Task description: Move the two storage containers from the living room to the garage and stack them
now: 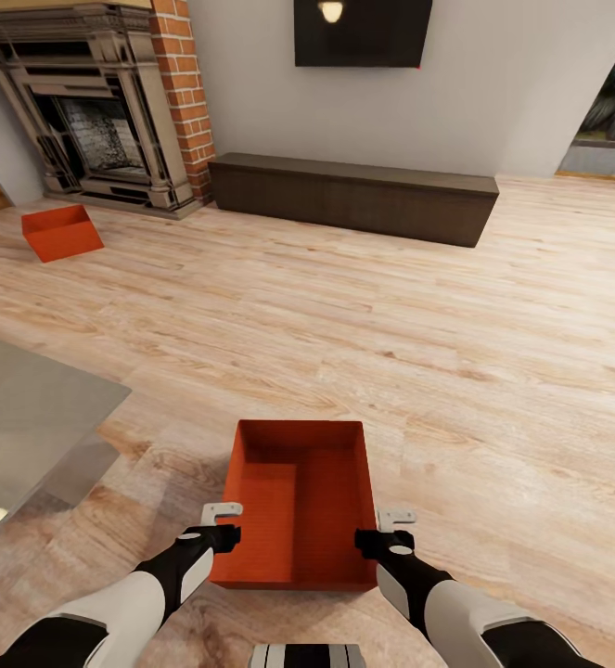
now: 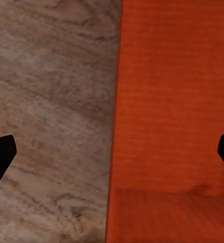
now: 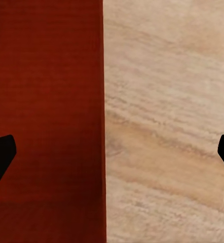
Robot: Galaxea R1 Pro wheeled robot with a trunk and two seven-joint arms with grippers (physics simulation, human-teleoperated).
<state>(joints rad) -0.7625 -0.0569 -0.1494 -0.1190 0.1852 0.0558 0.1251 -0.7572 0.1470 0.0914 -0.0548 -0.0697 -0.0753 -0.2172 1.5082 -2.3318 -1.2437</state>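
One orange-red storage container (image 1: 298, 501) sits on the light wood-plank living room floor just in front of me, open side up. My left gripper (image 1: 222, 524) hangs over its left wall and my right gripper (image 1: 386, 531) over its right wall. In the left wrist view the left gripper (image 2: 112, 157) is open, its dark fingertips (image 2: 0, 157) wide apart with the container's wall edge (image 2: 114, 126) between them. The right gripper (image 3: 112, 157) is also open and straddles the other wall edge (image 3: 104, 126). The second storage container (image 1: 61, 232) stands upright near the fireplace.
A red-brick fireplace (image 1: 94, 111) stands at the back left, with a long dark low cabinet (image 1: 353, 195) under a black TV (image 1: 363, 32). A grey glass-like tabletop (image 1: 29, 427) juts in at the left. A doorway (image 1: 613, 102) opens at the far right.
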